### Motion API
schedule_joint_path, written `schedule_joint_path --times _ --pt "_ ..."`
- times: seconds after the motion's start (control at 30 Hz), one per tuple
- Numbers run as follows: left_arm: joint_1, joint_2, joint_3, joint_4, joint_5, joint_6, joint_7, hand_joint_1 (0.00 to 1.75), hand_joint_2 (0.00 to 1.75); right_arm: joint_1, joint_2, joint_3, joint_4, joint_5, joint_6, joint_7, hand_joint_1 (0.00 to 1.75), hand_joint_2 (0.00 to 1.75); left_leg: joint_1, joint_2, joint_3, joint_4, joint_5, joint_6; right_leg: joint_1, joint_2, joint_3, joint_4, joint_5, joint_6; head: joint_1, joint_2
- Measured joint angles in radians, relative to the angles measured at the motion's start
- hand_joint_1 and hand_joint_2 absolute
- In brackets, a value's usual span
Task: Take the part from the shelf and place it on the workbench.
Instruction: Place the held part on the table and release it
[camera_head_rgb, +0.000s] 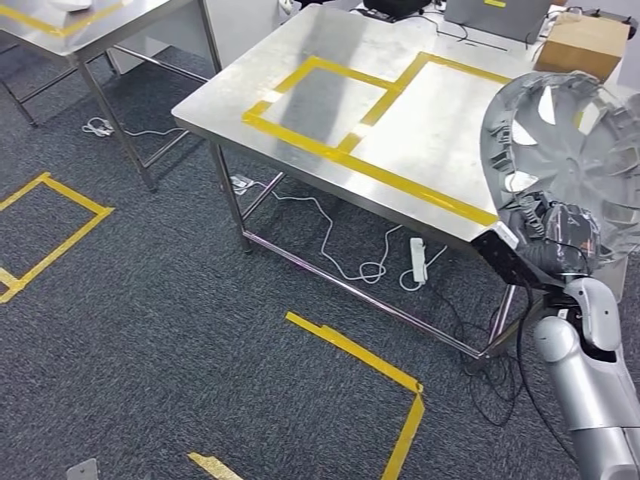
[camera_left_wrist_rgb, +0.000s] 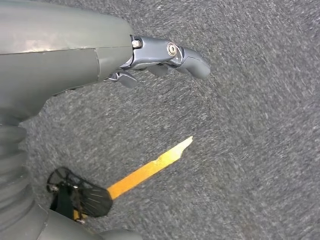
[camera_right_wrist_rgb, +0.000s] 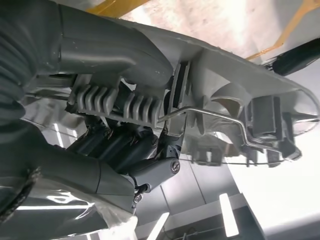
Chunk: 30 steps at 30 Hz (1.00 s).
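Observation:
The part is a grey plastic wheel cover (camera_head_rgb: 573, 140), held up at the right of the head view, over the right end of the steel workbench (camera_head_rgb: 392, 120). My right hand (camera_head_rgb: 555, 235) grips its lower rim. The right wrist view shows the thumb and dark fingers (camera_right_wrist_rgb: 124, 150) clamped on the cover's ribbed rim (camera_right_wrist_rgb: 211, 105), with its wire ring running along it. My left hand (camera_left_wrist_rgb: 162, 55) hangs over the grey carpet, fingers stretched out and holding nothing.
Yellow tape rectangles (camera_head_rgb: 355, 105) mark the workbench top. A cardboard box (camera_head_rgb: 581, 45) stands at its far right. Cables and a power strip (camera_head_rgb: 417, 258) lie under the bench. A second steel table (camera_head_rgb: 83, 25) is at the back left. Yellow tape (camera_head_rgb: 362, 360) marks the carpet.

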<state>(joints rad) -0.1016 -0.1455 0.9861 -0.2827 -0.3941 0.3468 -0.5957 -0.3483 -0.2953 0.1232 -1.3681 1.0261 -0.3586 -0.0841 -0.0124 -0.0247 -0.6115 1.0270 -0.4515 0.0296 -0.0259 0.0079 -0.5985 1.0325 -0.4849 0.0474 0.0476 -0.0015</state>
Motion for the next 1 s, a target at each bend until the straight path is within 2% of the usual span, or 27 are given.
schedule_joint_path --times 0.1,0.17,0.2,0.27,0.3,0.33,0.37,0.43,0.47,0.5,0.6,0.67,0.7,0.77,0.8,0.83,0.87,0.93,0.97,1.0 --pt "0.002 0.001 0.0 0.0 -0.001 0.0 0.0 0.0 1.75 0.001 -0.001 0.001 0.001 0.0 0.0 -0.001 1.75 1.75 0.0 -0.003 -0.005 0.005 -0.001 -0.011 0.001 -0.001 0.003 -0.004 -0.001 -0.016 0.0 0.0" --pt "0.002 0.001 0.0 0.0 -0.001 0.0 0.0 0.0 1.75 0.001 -0.001 0.001 0.001 0.0 0.0 0.0 1.75 1.75 0.002 0.002 -0.022 0.046 -0.031 -0.022 -0.003 -0.007 0.006 -0.007 0.001 -0.028 -0.006 0.0" --pt "0.002 0.001 0.0 0.0 -0.001 0.0 0.0 0.0 1.75 0.001 -0.001 0.001 0.001 0.0 0.0 0.001 1.75 1.75 0.004 0.007 -0.044 0.097 -0.06 -0.028 -0.003 -0.01 0.007 -0.008 0.001 -0.033 -0.009 0.0" --pt "0.002 0.0 0.0 0.0 -0.001 0.0 0.0 0.0 1.75 0.001 -0.001 0.002 0.001 0.0 0.0 0.001 1.75 1.75 0.009 0.014 -0.105 0.233 -0.118 -0.037 -0.002 -0.014 0.007 -0.008 0.0 -0.037 -0.013 0.0" --pt "0.003 0.0 0.0 0.0 -0.001 0.0 0.0 0.0 1.75 0.001 -0.001 0.002 0.001 0.0 0.0 0.001 1.75 1.75 0.011 0.015 -0.127 0.279 -0.13 -0.038 -0.001 -0.016 0.008 -0.008 -0.001 -0.038 -0.013 0.0" --pt "0.004 0.0 0.0 0.0 -0.001 0.0 0.0 0.0 1.75 0.001 -0.001 0.002 0.001 0.0 0.0 0.001 1.75 1.75 0.011 0.015 -0.131 0.288 -0.121 -0.038 -0.001 -0.017 0.008 -0.008 -0.001 -0.038 -0.013 0.0" --pt "0.004 0.0 0.0 0.0 -0.001 0.0 0.0 0.0 1.75 0.001 -0.001 0.002 0.001 0.0 0.0 0.001 1.75 1.75 0.011 0.016 -0.115 0.253 -0.093 -0.035 -0.001 -0.018 0.01 -0.008 -0.002 -0.038 -0.013 0.0" --pt "0.003 0.001 0.0 0.0 -0.001 0.0 0.0 0.0 1.75 0.0 -0.001 0.003 0.001 0.0 0.0 0.001 1.75 1.75 0.009 0.021 -0.05 0.115 -0.025 -0.024 0.001 -0.02 0.013 -0.008 -0.003 -0.036 -0.013 0.0" --pt "0.002 0.001 0.0 0.0 -0.001 0.0 0.0 0.0 1.75 0.0 -0.001 0.003 0.001 0.0 0.0 0.001 1.75 1.75 0.006 0.024 -0.022 0.055 -0.005 -0.018 0.002 -0.021 0.013 -0.008 -0.004 -0.033 -0.013 0.0" --pt "0.002 0.001 0.0 0.0 -0.001 0.0 0.0 0.0 1.75 0.0 -0.001 0.003 0.001 0.0 0.0 0.001 1.75 1.75 0.003 0.026 -0.007 0.018 0.002 -0.014 0.003 -0.022 0.011 -0.008 -0.004 -0.029 -0.012 0.0" --pt "0.002 0.001 0.0 0.0 -0.001 0.0 0.0 0.0 1.75 0.0 -0.001 0.004 0.001 0.0 0.0 0.001 1.75 1.75 0.0 0.023 -0.002 -0.004 0.002 -0.003 0.002 -0.027 0.007 -0.012 -0.004 -0.012 -0.012 0.0" --pt "0.002 0.001 0.0 0.0 -0.001 0.0 0.0 0.0 1.75 -0.001 -0.002 0.004 0.001 0.0 0.0 0.001 1.75 1.75 0.004 0.021 0.003 -0.017 0.009 0.008 0.001 -0.023 -0.01 0.02 -0.03 -0.005 -0.01 0.0" --pt "0.001 0.001 0.0 0.0 -0.001 0.0 0.0 0.0 1.75 -0.001 -0.003 0.004 0.001 0.0 0.0 0.001 1.75 1.75 0.005 0.02 0.005 -0.022 0.012 0.013 0.001 -0.019 -0.033 0.067 -0.057 -0.004 -0.009 0.0" --pt "0.0 0.001 0.0 0.0 -0.001 0.0 0.0 0.0 1.75 -0.001 -0.003 0.005 0.001 0.0 0.0 0.0 1.75 1.75 0.003 0.017 0.005 -0.022 0.012 0.017 0.002 -0.011 -0.095 0.198 -0.114 -0.003 -0.008 0.0" --pt "0.001 0.001 0.0 0.0 -0.001 0.0 0.0 0.0 1.75 0.001 -0.003 0.005 0.001 0.0 0.0 0.0 1.75 1.75 0.002 0.015 0.005 -0.022 0.011 0.017 0.002 -0.01 -0.12 0.248 -0.127 -0.001 -0.008 0.0" --pt "0.001 0.001 0.0 0.0 -0.001 0.0 0.0 0.0 1.75 0.001 -0.003 0.005 0.001 0.0 0.0 -0.001 1.75 1.75 0.002 0.013 0.006 -0.021 0.011 0.017 0.001 -0.01 -0.131 0.264 -0.121 0.001 -0.008 0.0" --pt "0.001 0.0 0.0 0.0 -0.001 0.0 0.0 0.0 1.75 0.001 -0.004 0.005 0.001 0.0 0.002 0.0 1.75 1.75 0.003 0.01 0.006 -0.02 0.01 0.016 0.001 -0.01 -0.122 0.24 -0.097 0.002 -0.008 0.0" --pt "0.001 -0.001 0.0 0.0 -0.001 -0.008 -0.001 0.0 1.75 0.0 -0.004 0.005 0.002 0.0 0.021 0.008 1.75 1.75 0.005 0.006 0.007 -0.013 0.005 0.011 -0.002 -0.009 -0.063 0.113 -0.027 0.005 -0.008 0.0" --pt "0.0 -0.001 0.0 0.0 -0.002 -0.015 -0.002 0.0 1.75 -0.001 -0.004 0.005 0.005 0.001 0.033 0.01 1.75 1.75 0.004 0.004 0.005 -0.006 0.001 0.006 -0.002 -0.008 -0.032 0.051 -0.008 0.004 -0.008 0.0" --pt "-0.001 0.0 0.0 0.0 -0.003 -0.021 -0.005 0.0 1.75 -0.002 -0.004 0.006 0.012 0.001 0.042 0.01 1.75 1.75 0.003 0.003 0.002 -0.002 -0.002 0.001 -0.001 -0.007 -0.011 0.013 0.0 0.001 -0.008 0.0"
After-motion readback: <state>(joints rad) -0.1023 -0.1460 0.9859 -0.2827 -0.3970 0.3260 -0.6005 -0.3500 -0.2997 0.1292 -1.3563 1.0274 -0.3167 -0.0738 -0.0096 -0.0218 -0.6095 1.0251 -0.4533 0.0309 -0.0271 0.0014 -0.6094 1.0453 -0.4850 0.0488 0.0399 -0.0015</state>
